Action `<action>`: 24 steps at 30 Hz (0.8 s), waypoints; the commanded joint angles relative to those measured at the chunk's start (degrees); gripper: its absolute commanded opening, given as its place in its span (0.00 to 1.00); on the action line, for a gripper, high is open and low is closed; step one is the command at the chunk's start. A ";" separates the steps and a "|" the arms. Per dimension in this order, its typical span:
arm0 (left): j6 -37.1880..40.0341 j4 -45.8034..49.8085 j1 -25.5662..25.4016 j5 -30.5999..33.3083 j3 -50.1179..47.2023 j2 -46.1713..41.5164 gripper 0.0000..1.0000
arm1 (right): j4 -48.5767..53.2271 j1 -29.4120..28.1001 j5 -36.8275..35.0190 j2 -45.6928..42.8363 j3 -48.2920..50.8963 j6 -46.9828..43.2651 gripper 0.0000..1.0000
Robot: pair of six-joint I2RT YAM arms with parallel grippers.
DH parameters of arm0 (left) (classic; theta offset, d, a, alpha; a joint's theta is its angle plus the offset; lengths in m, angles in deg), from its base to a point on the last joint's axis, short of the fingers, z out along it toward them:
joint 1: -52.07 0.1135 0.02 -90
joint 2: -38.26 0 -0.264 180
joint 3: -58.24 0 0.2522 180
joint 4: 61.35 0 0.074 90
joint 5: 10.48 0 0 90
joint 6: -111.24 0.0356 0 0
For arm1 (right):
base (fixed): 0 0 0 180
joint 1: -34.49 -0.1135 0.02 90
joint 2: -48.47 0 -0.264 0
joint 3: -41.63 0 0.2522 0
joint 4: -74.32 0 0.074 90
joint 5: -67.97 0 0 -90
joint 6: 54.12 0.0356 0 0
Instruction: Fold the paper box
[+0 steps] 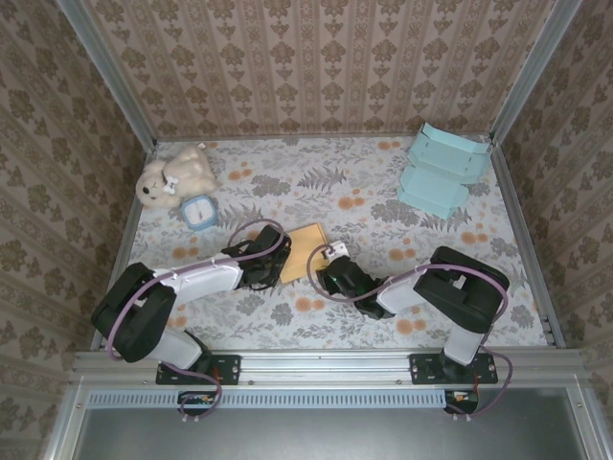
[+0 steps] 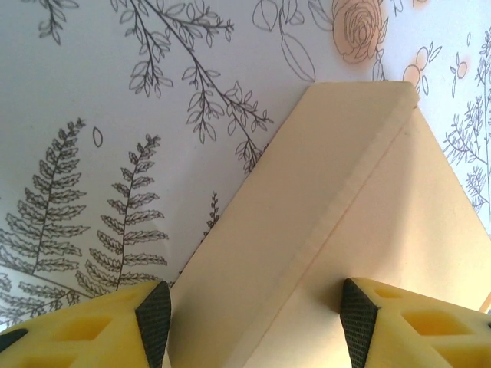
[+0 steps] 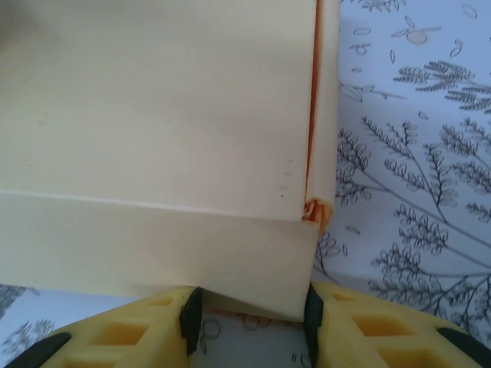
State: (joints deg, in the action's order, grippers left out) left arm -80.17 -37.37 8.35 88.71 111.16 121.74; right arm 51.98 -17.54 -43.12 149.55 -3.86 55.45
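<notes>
I am working the paper box [image 1: 306, 247] near the middle of the bench [image 1: 374, 216], where it is standing folded into a closed box shape between my two arms. The left end effector [image 1: 280, 253] is sitting at the box's left side. In the left wrist view its fingers [image 2: 156, 318] are standing apart with a creased panel running up between them. I cannot tell whether the pads are pinching that panel or only straddling it.

The right end effector [image 1: 327, 269] is coming in at the box's near right edge. Its jaws are standing apart, and in the right wrist view I am seeing bench cloth between the pads. The box's corner is dipping just into that gap, so I am reading it as not gripping anything.

I am judging this as a late step: steadying the folded box and closing its edge. Next I am wanting the left side holding the box steady while the right tips press the edge closed. The corner there already looks slightly torn, so a gentle push seems wise.
</notes>
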 commanded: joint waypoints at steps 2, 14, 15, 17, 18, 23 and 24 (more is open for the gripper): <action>0.30 8.25 -0.62 -4.81 -1.96 3.05 0.62 | -0.60 -0.37 -0.48 1.94 -1.17 -0.98 0.47; 0.07 8.19 -0.14 -4.80 -2.33 3.05 0.62 | 10.84 0.26 3.47 -11.93 2.00 6.90 0.46; 0.09 8.18 -0.14 -4.93 -2.36 3.04 0.62 | 12.25 0.59 3.76 -12.51 1.70 7.33 0.46; 0.09 8.25 -0.16 -4.89 -2.25 3.01 0.62 | 14.38 1.27 4.13 -13.09 0.92 7.80 0.43; 0.02 8.37 -0.15 -4.88 -2.25 3.02 0.61 | 14.52 1.63 4.39 -13.01 0.79 7.93 0.42; 0.16 8.68 -0.18 -4.80 -2.01 3.01 0.62 | 12.98 3.91 7.55 -10.11 -0.73 8.32 0.36; 0.22 8.72 -0.10 -4.79 -1.98 3.02 0.61 | 12.14 4.19 7.96 -9.25 -1.08 8.10 0.36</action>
State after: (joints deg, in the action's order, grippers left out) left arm -80.17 -37.64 8.37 88.34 111.18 121.79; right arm 63.87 -14.20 -37.78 138.31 -2.96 62.62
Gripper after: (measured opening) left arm 0.615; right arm 0.364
